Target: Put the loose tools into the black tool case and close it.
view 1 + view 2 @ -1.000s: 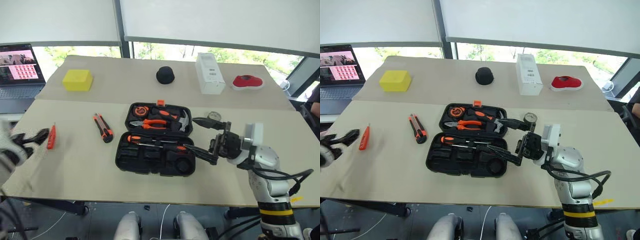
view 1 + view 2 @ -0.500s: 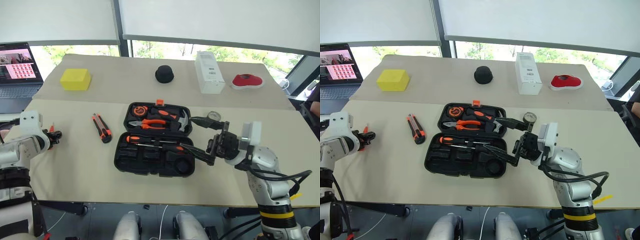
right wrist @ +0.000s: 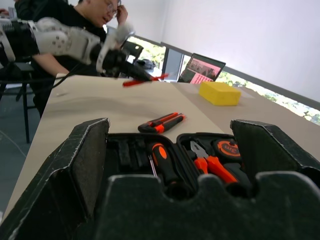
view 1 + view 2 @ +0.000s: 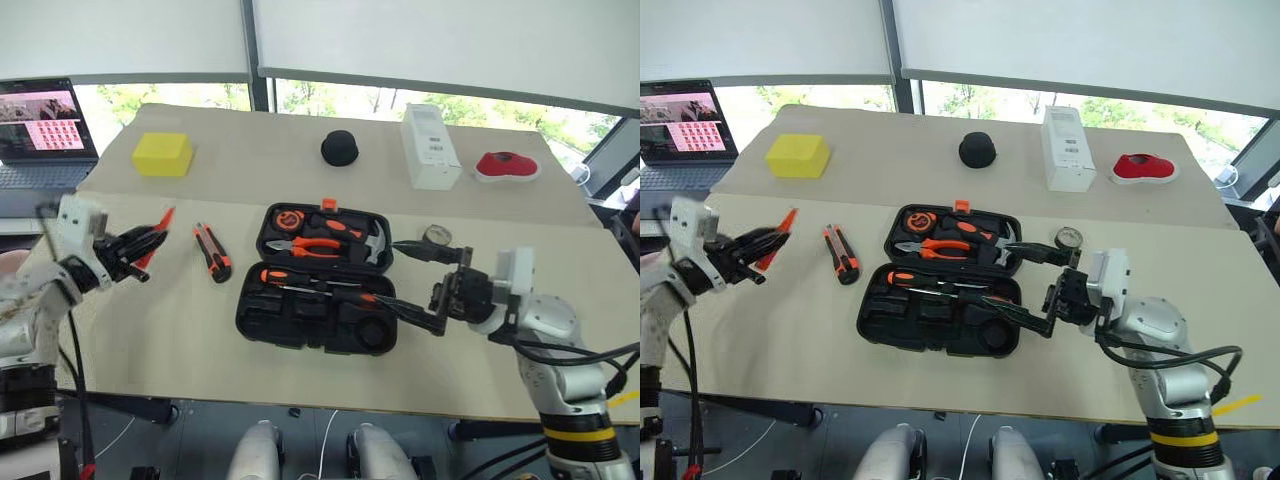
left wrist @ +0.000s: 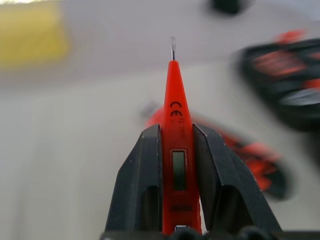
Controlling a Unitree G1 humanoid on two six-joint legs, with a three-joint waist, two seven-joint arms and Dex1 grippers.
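At the table's left edge, the left gripper [image 4: 140, 243] is clamped on the small all-orange tester screwdriver [image 5: 175, 145], raised off the beige tabletop [image 4: 150, 330]. Mid-table, the flat black plastic tool case [image 4: 318, 277] lies open. Beside its right end, the right gripper [image 4: 412, 283] hovers, fingers wide apart and empty. Between them lies the orange-and-black utility knife [image 4: 210, 252].

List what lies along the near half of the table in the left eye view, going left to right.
Left claw holding the orange tester screwdriver → utility knife → open black tool case → small round gauge → right claw.
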